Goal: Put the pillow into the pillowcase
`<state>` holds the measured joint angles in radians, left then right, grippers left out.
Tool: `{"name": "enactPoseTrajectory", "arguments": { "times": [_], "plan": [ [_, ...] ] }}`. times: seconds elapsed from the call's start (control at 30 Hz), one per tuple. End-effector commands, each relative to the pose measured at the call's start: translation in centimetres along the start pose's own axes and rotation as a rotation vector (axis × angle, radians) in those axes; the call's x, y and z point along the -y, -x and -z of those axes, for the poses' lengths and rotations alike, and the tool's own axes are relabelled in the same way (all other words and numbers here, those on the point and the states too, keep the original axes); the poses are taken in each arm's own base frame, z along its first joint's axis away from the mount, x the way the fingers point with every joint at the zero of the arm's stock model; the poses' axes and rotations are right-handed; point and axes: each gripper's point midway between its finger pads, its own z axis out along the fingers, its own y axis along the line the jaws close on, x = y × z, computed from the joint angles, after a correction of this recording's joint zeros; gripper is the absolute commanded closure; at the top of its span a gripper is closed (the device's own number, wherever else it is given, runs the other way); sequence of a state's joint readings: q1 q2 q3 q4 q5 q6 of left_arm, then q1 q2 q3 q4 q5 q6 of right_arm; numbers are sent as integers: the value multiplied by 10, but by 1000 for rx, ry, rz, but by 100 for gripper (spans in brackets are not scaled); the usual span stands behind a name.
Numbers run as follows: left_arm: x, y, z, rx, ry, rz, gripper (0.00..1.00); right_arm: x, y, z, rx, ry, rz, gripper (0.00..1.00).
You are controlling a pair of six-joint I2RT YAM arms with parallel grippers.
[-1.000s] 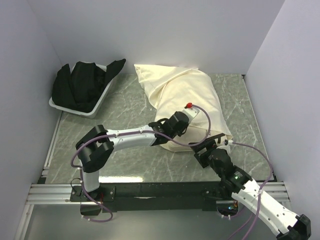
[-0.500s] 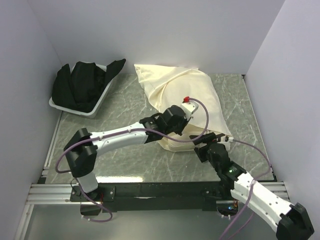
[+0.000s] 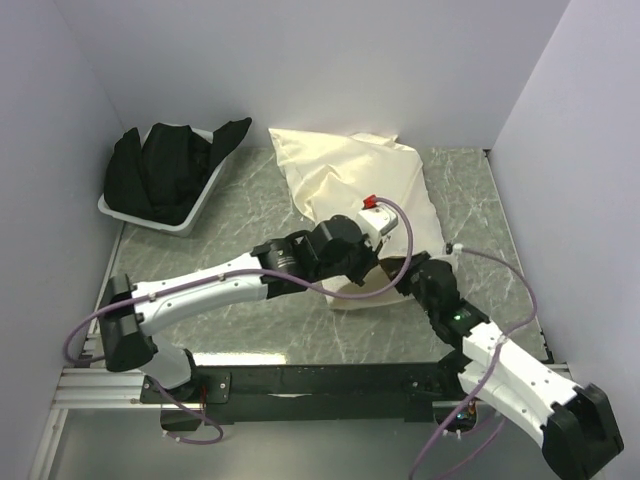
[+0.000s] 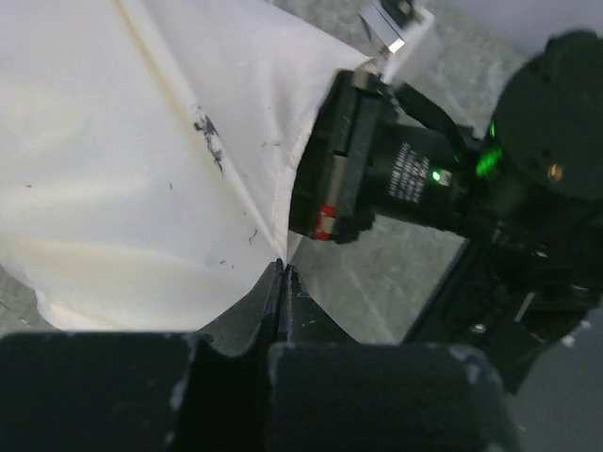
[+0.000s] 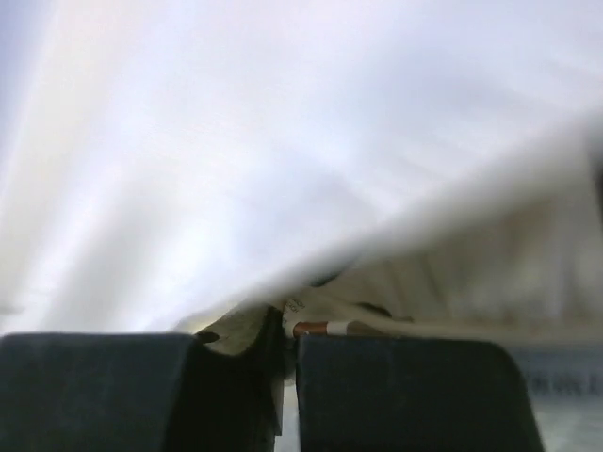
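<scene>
The cream pillowcase [image 3: 350, 180] lies at the back middle of the table, mostly flat. In the left wrist view the pillowcase [image 4: 122, 169] fills the left side, and my left gripper [image 4: 283, 268] is shut on its hem. From above, the left gripper [image 3: 378, 268] sits at the sack's near mouth. My right gripper [image 3: 408, 272] is just beside it. In the right wrist view the right gripper [image 5: 287, 330] is shut, with a thin cream strip of the pillowcase [image 5: 236, 141] between its jaws. The pillowcase's other layer shows under the lifted cloth, with a small tag.
A white bin [image 3: 150, 220] holding bundled black cloth [image 3: 165, 175] stands at the back left. White walls close in the left, back and right sides. The two grippers are very near each other at the sack's mouth.
My right gripper was open and has closed at the sack's mouth after moving forward. The left arm has stretched further right, still shut on the hem. The pillowcase's mouth has been lifted.
</scene>
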<state>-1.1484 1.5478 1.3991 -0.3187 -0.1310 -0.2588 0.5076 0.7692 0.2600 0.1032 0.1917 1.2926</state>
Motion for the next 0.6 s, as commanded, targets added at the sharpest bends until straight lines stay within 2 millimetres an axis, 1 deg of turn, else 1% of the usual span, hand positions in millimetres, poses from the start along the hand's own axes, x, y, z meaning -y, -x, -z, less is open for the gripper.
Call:
{"name": "enactPoseTrajectory", "arguments": {
  "times": [0.0, 0.03, 0.07, 0.1, 0.17, 0.2, 0.27, 0.3, 0.37, 0.4, 0.47, 0.5, 0.53, 0.57],
  "plan": [
    [38, 57, 73, 140, -112, 76, 99, -126, 36, 49, 70, 367, 70, 100],
    [48, 57, 83, 146, -138, 77, 99, -134, 31, 58, 37, 409, 82, 100],
    [53, 61, 91, 163, -158, 83, 99, -142, 29, 68, 19, 455, 84, 100],
    [60, 60, 103, 181, -172, 101, 99, -137, 23, 68, -6, 461, 86, 100],
    [60, 58, 109, 182, -179, 123, 99, -131, 3, 64, -83, 483, 95, 100],
    [62, 53, 111, 174, -183, 142, 99, -110, -8, 53, -109, 437, 108, 100],
    [68, 48, 117, 167, -187, 145, 99, -83, -21, 36, -132, 372, 130, 100],
    [76, 47, 126, 178, -194, 157, 99, -58, -27, 26, -143, 313, 136, 100],
    [82, 46, 135, 188, -212, 175, 99, -40, -36, 13, -166, 268, 161, 100],
    [87, 47, 145, 201, -235, 198, 99, -36, -42, 10, -191, 253, 171, 100],
    [88, 45, 151, 201, -228, 209, 99, -31, -56, 5, -234, 241, 199, 100],
    [88, 36, 153, 176, -220, 214, 99, -35, -63, 5, -236, 239, 224, 100],
    [86, 32, 152, 166, -202, 217, 99, -32, -61, 1, -208, 204, 248, 100],
    [86, 28, 152, 157, -201, 224, 99, -22, -61, -3, -209, 154, 262, 100]
  ]
}}
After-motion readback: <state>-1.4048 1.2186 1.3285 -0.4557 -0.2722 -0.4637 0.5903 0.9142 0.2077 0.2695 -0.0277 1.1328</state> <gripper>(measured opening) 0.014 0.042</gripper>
